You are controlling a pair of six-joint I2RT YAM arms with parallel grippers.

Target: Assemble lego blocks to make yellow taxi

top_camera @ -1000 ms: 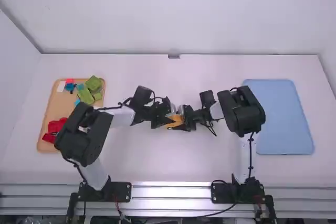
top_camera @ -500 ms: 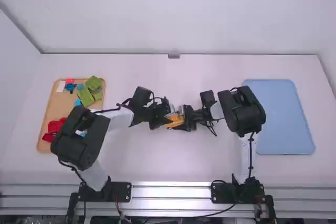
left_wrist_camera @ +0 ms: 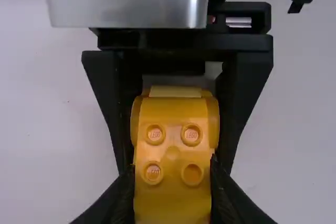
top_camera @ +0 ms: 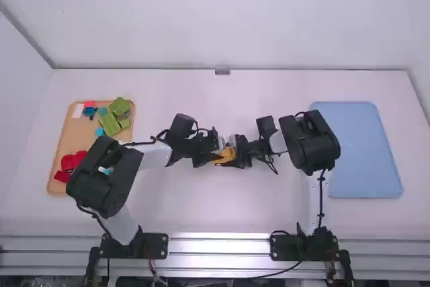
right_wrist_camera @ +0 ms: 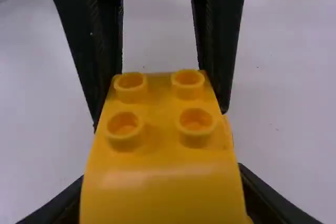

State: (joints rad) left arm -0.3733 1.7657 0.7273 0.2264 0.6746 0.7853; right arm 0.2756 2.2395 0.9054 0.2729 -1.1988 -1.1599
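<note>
Near the middle of the table, my left gripper [top_camera: 209,156] and my right gripper [top_camera: 240,155] meet at the yellow taxi piece [top_camera: 227,156]. In the left wrist view the yellow piece [left_wrist_camera: 172,153], studded on top, is pinched between my left gripper's [left_wrist_camera: 172,182] fingers; the right gripper [left_wrist_camera: 176,114] holds its far end. The right wrist view has the yellow piece [right_wrist_camera: 164,177] close up, between the fingers of my right gripper [right_wrist_camera: 164,203], with the left gripper [right_wrist_camera: 159,72] on its other end.
A wooden tray [top_camera: 65,132] on the left holds green blocks [top_camera: 115,116], red blocks [top_camera: 69,163] and small blue pieces [top_camera: 90,111]. On the right side of the table lies a blue tray [top_camera: 363,149].
The left arm's elbow and forearm have shifted slightly, while its gripper stays at the yellow piece. The right arm has kept still.
</note>
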